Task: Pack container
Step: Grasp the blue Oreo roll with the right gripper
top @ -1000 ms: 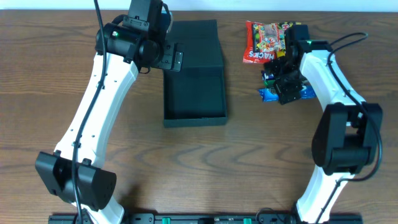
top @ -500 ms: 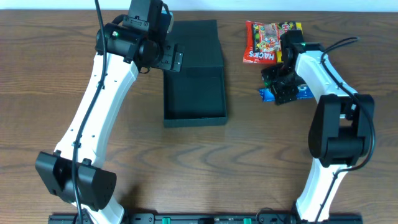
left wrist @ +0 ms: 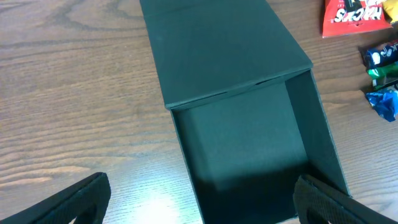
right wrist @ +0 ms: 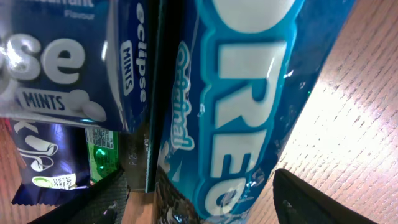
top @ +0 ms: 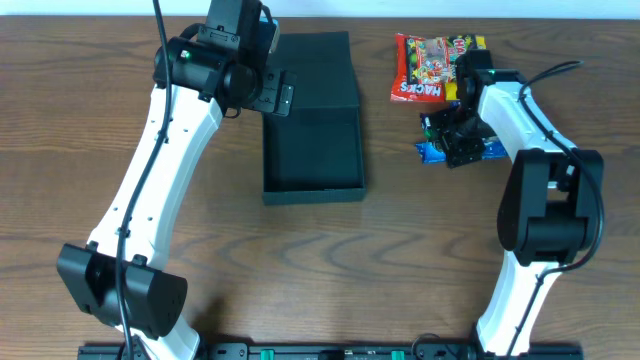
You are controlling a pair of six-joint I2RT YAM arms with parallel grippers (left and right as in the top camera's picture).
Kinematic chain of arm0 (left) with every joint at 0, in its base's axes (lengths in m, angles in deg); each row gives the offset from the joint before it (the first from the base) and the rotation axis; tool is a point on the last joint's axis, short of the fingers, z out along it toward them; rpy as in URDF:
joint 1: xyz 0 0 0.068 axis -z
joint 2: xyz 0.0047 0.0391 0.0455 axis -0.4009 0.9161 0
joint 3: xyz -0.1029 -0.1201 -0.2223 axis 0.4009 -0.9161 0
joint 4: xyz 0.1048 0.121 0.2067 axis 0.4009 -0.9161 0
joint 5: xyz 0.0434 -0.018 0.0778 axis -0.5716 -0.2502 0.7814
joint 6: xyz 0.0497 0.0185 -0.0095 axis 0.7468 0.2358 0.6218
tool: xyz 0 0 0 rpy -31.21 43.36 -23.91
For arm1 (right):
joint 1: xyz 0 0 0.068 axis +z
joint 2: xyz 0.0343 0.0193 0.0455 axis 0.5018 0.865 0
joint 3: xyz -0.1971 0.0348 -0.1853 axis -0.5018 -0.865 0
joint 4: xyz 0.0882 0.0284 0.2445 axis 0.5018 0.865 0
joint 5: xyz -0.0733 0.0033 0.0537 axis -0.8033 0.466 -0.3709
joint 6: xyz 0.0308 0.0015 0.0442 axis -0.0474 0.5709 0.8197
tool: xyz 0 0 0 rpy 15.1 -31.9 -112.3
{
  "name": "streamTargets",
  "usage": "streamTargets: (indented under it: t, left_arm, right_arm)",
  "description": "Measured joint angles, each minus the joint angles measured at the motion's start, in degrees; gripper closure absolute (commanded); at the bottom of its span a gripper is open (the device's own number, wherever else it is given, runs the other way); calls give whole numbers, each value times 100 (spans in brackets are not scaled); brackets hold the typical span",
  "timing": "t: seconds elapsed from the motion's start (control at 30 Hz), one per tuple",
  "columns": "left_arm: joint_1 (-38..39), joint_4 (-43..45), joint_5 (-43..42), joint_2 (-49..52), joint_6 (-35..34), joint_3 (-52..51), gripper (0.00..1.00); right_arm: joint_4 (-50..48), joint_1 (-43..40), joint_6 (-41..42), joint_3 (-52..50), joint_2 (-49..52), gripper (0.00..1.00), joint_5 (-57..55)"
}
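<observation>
The container, a dark box with low walls, lies open mid-table with its flap lid folded flat toward the far edge. Its inside looks bare. My left gripper hangs open high over the box's near left wall, one finger over wood and the other over the box. My right gripper is down on the snack pile at the right. In the right wrist view its fingers straddle a blue Oreo packet, with a strip of wood showing beside the right finger.
A red candy bag lies at the far right by the table's back edge. Blue Eclipse mints packets and a green packet lie pressed against the Oreo packet. The right arm's cable loops above the snacks.
My right gripper has dropped onto the snack pile, shifted slightly toward the near side, and its fingers have narrowed around the Oreo packet. The left arm and the box have not moved.
</observation>
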Motion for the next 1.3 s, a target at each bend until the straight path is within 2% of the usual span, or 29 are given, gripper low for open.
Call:
streamTargets:
  t: [0.27,0.53,0.87,1.03,1.3]
  left_arm:
    - [0,0,-2,0,0,0,4]
    - [0,0,0,0,0,0,5]
    - [0,0,-2,0,22,0,5]
    - [0,0,-2,0,44,0,5]
    - [0,0,0,0,44,0,5]
  right_arm:
    - [-22,-101,-7,20,26,28,72]
    - [-101,-131,-87,50,52,43,44]
    - [-81,-131,-249,57,72,48,-35]
    - [310,-160,-306,68,109,55,223]
    - [903,-184,-461,76,140,54,595]
